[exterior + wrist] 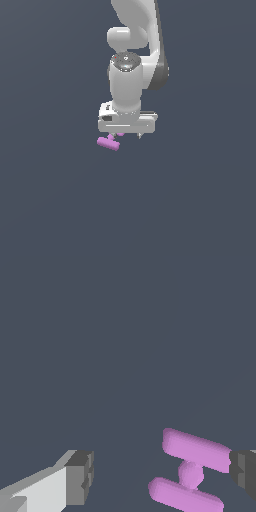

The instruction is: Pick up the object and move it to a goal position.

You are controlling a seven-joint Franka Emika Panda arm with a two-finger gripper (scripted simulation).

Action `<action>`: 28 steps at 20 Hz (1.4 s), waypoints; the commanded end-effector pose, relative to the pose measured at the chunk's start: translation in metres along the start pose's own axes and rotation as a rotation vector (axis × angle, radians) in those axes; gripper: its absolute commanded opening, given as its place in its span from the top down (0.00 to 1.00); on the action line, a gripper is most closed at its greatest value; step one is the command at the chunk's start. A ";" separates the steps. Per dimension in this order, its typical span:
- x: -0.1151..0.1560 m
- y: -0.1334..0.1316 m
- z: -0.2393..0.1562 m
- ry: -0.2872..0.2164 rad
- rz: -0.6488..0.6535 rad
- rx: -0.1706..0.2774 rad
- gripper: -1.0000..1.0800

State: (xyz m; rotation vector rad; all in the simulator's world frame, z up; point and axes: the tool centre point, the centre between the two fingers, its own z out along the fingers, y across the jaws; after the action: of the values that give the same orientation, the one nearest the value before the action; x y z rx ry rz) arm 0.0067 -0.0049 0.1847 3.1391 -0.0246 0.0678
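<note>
We see the pink object (191, 472) lying below the fingertips (80, 477) of the gripper (127, 134), off toward the side of 1 of them. Jaws spread, nothing clamped. In the exterior view it pokes out below the gripper toward that view's left. Wrist view shows 2 bars joined by a short stem. We judge it rigid, light, smooth, likely to roll or twist. Best hold: across the stem or squarely on 1 bar's middle.
</note>
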 end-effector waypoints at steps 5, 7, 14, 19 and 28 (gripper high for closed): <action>0.001 0.001 -0.004 0.010 -0.006 0.001 0.04; 0.003 0.001 -0.009 0.020 -0.013 0.001 0.04; 0.004 0.002 -0.011 0.027 -0.016 0.002 0.04; -0.004 0.011 0.002 0.020 0.012 0.003 0.04; -0.046 0.048 0.056 -0.010 0.139 0.005 0.04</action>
State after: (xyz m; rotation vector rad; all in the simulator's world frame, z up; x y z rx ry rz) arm -0.0283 -0.0449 0.1381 3.1409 -0.1992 0.0625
